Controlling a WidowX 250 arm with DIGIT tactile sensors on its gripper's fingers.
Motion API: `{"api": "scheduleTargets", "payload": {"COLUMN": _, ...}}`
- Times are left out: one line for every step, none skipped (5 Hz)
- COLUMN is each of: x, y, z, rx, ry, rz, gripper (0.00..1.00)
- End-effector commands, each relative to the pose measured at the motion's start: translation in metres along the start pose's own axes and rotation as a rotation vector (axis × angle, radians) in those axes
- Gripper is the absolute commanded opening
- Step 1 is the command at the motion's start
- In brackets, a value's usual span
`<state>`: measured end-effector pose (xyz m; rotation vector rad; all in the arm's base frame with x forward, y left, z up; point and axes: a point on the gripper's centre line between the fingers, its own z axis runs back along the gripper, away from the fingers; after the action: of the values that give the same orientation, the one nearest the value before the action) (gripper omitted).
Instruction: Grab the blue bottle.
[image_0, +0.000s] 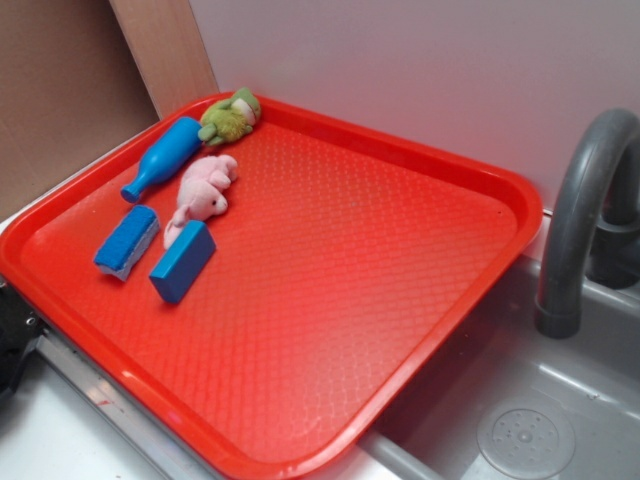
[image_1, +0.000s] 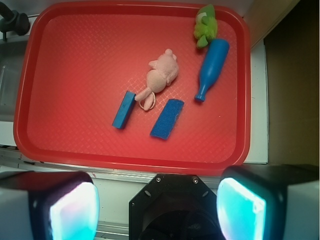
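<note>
The gripper (image_1: 157, 202) hangs with jaws spread and empty, the blue bottle (image_1: 212, 69) lying well ahead and right, its neck pointing back toward the jaws.

One red tray (image_0: 470, 280) holds five things: one blue bottle (image_0: 163, 157), one blue rectangular block (image_0: 183, 261), one blue sponge (image_0: 127, 241), and two plush toys, one pink (image_0: 205, 190) and one green (image_0: 229, 117). One grey faucet (image_0: 580, 210) stands beside it.
</note>
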<state>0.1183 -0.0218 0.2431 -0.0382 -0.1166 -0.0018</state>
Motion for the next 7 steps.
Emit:
{"api": "scheduleTargets", "payload": {"x": 0.000, "y": 0.000, "z": 0.000, "rx": 0.000, "ry": 0.000, "rz": 0.000, "gripper": 1.00}}
{"api": "scheduleTargets", "payload": {"x": 0.027, "y": 0.014, "z": -0.009, "rx": -0.005, "ry": 0.033, "rz": 0.176, "gripper": 1.00}}
{"api": "scheduleTargets", "payload": {"x": 0.052, "y": 0.038, "z": -0.027, "rx": -0.027, "ry": 0.061, "rz": 0.428, "gripper": 1.00}}
{"api": "scheduleTargets", "payload": {"x": 0.061, "y": 0.055, "z": -0.042, "rx": -0.005, "ry": 0.028, "rz": 0.591, "gripper": 1.00}}
{"api": "scheduleTargets", "payload": {"x": 0.067, "y": 0.063, "z": -0.067, "rx": -0.020, "ry": -0.033, "rz": 0.685, "gripper": 1.00}}
{"api": "scheduleTargets", "payload": {"x": 0.080, "y": 0.069, "z": -0.103, "rx": 0.038, "ry": -0.073, "rz": 0.707, "gripper": 1.00}}
{"api": "scheduleTargets", "payload": {"x": 0.095, "y": 0.082, "z": -0.133, "rx": 0.063, "ry": -0.078, "rz": 0.694, "gripper": 1.00}}
